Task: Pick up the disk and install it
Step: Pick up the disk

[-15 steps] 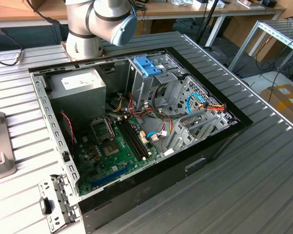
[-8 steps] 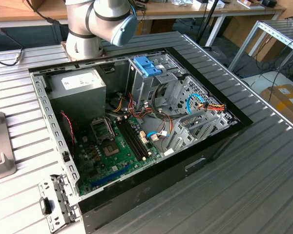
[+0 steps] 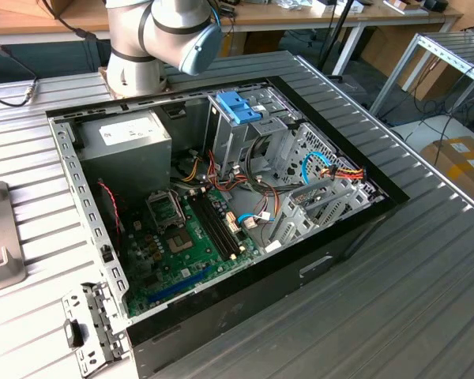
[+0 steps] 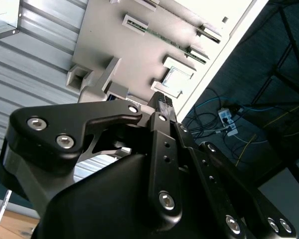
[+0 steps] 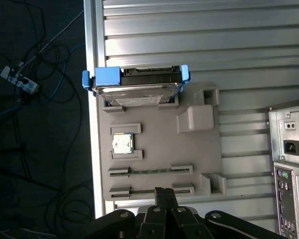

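The disk (image 5: pixel 137 85), a silver-grey drive with bright blue rails at both ends, stands on edge in a slot at one end of a grey holder plate (image 5: pixel 199 149). In both wrist views my gripper (image 5: pixel 164 191) (image 4: pixel 162 98) hangs above that plate, apart from the disk. Its two black fingers are pressed together with nothing between them. In the exterior view the open computer case (image 3: pixel 221 205) lies on the table, and its metal drive cage carries a blue clip (image 3: pixel 241 106).
The holder plate also carries a processor chip (image 5: pixel 123 144) and a memory stick (image 5: pixel 149 171). The case's rear panel (image 5: pixel 289 149) stands beside the plate. Past the table edge, cables (image 5: pixel 25 84) lie on the floor. Inside the case are a power supply (image 3: pixel 126 138), a motherboard (image 3: pixel 182 237) and loose wires (image 3: pixel 332 170).
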